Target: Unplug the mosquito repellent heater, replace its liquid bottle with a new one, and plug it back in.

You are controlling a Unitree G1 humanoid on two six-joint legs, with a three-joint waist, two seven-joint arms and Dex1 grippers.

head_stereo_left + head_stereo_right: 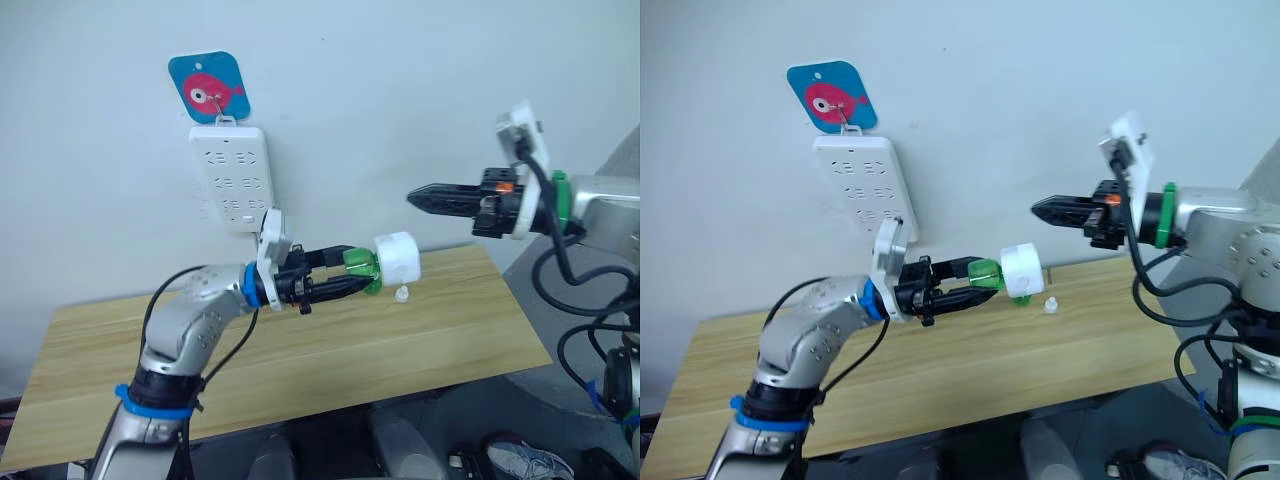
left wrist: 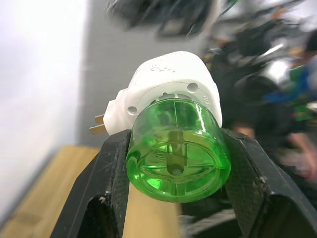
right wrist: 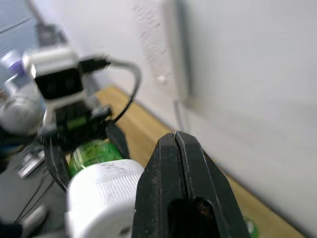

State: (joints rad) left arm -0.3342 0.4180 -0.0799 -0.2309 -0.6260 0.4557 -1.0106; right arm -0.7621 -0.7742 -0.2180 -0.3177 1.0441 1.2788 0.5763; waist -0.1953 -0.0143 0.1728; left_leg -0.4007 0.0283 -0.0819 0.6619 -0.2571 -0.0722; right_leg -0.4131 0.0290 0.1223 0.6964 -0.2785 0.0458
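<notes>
The landmark is a long white plastic power strip (image 1: 232, 177) hanging flat on a pale wall from a hook on a blue square tag with a pink fish (image 1: 209, 87). Below the strip stands a light wooden worktop (image 1: 300, 365).

The left claw (image 1: 352, 274), below and to the right of the strip's lower end, is raised above the worktop. Its two black fingers (image 2: 252, 183) clamp the sides of a clear green plastic liquid bottle (image 2: 177, 151). The bottle is seated in the round socket of the small white rounded plastic mosquito repellent heater (image 1: 397, 258), which sits at the far end of the bottle, away from the claw. The heater is unplugged, held in the air well apart from the strip, and its two metal prongs (image 2: 99, 124) stick out from one side.

The right claw (image 1: 424, 198) hovers further right of the strip, a little higher than the heater and near it without touching. Its black fingers are pressed together, holding nothing.

A small white cap-like piece (image 1: 402, 294) lies on the worktop just under the heater.
</notes>
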